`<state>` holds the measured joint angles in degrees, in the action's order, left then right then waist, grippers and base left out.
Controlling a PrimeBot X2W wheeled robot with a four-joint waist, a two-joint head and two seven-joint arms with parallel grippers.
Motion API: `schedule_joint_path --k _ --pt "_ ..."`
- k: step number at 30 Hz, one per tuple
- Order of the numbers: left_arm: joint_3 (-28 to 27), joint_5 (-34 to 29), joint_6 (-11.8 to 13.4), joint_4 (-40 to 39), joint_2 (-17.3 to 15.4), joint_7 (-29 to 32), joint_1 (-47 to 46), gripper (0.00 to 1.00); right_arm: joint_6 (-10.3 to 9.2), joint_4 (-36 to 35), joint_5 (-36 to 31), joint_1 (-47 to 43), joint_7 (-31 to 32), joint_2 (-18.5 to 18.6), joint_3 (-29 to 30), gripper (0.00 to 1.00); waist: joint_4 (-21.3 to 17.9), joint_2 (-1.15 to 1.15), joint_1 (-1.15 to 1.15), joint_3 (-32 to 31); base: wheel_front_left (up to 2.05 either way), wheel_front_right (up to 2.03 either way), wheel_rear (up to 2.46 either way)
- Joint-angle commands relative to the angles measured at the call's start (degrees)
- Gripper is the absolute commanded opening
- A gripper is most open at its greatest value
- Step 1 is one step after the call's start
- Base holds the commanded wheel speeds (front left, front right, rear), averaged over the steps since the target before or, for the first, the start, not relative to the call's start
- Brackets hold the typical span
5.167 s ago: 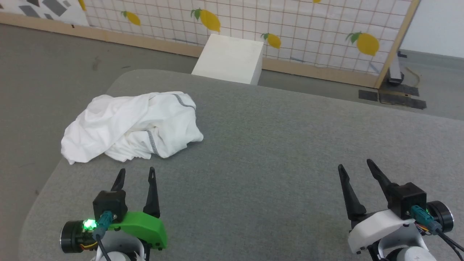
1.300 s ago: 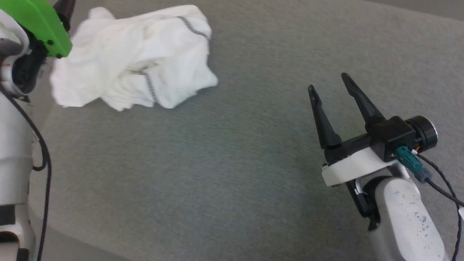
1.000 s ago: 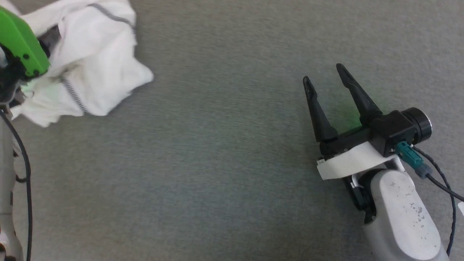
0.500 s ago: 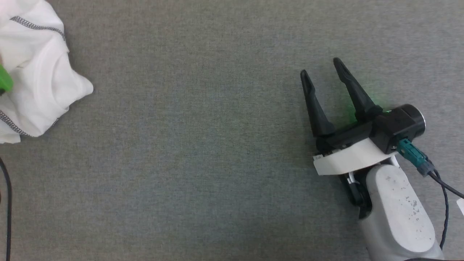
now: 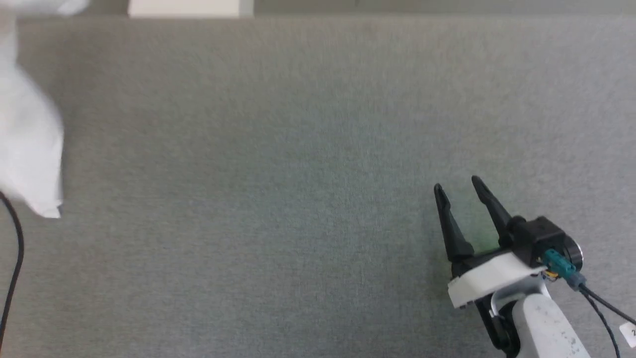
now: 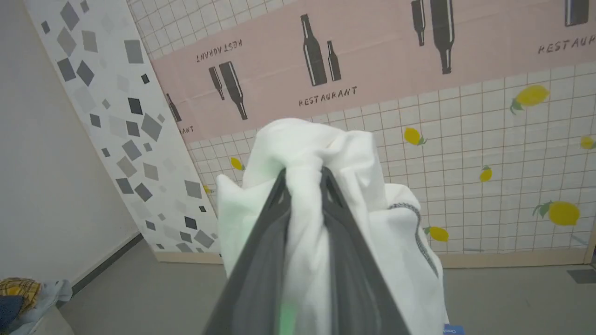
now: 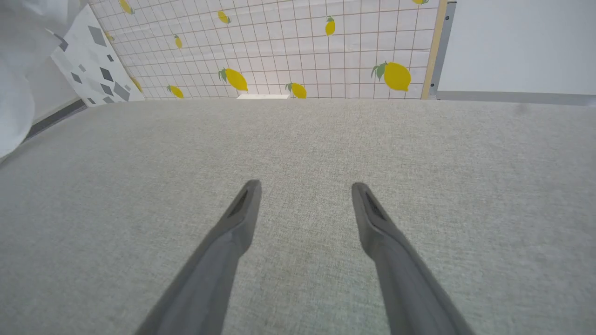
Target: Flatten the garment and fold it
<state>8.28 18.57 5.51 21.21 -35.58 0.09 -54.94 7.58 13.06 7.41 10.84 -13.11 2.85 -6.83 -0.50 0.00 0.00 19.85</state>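
Left claw [image 6: 302, 173]: clamped on shirt [image 6: 358, 153], bunched, held aloft. Right claw [image 5: 456, 183]: fingers apart, empty, over grey tabletop [image 5: 298, 174].

Bright, even, diffuse light; shadows are faint and soft. The head view is motion-blurred, smearing the garment [image 5: 30, 144] at the desk's [image 5: 298, 174] left edge. A green glow tints the desk beside the right claw [image 5: 456, 183]. Wrist views stretch towards their borders; the left claw [image 6: 303, 173] blurs near the lens.

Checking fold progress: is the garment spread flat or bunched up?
Bunched: the garment hangs crumpled, pinched in the left end effector.
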Motion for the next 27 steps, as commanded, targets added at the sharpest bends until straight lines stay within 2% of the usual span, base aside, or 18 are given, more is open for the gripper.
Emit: schedule_joint_path --k 1,5,7,14,17,22,27 --pt "1.18 -0.98 -0.88 -1.13 1.32 -0.9 -2.83 0.0 -0.09 0.01 0.64 -1.0 0.04 0.03 0.1 1.0 1.1 0.0 0.0 -12.46 0.0 0.0 0.0" --pt "4.44 -1.12 -2.94 -2.98 4.65 -1.26 -7.5 0.0 -0.09 -0.35 1.33 -2.78 0.61 0.03 0.19 1.0 -0.78 0.0 0.0 -14.93 0.0 0.0 0.0" --pt "6.61 -0.34 -4.52 -3.54 7.89 -1.31 -10.57 0.0 -0.09 -0.81 1.32 -3.82 1.15 0.03 0.24 1.0 -2.53 0.0 0.0 -15.74 0.0 0.0 0.0" --pt "10.9 2.81 -7.12 -3.3 15.93 -1.29 -12.18 0.0 -0.09 -1.6 0.68 -6.08 2.62 0.03 0.84 1.0 -7.27 0.0 0.0 -17.19 0.0 0.0 0.0" --pt "13.88 4.96 -8.41 -3.05 20.06 0.02 -9.25 0.0 -0.09 -2.4 0.55 -6.89 3.33 0.03 1.37 1.0 -9.79 0.0 0.0 -17.22 0.0 0.0 0.0" --pt "19.67 6.5 -10.2 -2.47 22.86 3.18 -1.27 0.0 -0.09 -3.57 0.86 -7.49 4.06 0.03 1.33 1.0 -12.92 0.0 0.0 -16.86 0.0 0.0 0.0" --pt "25.39 9.92 -11.3 1.45 25.31 9.04 9.11 0.0 -0.09 -4.35 0.64 -7.75 4.43 0.03 1.77 1.0 -14.97 0.0 0.0 -16.09 0.0 0.0 0.0"
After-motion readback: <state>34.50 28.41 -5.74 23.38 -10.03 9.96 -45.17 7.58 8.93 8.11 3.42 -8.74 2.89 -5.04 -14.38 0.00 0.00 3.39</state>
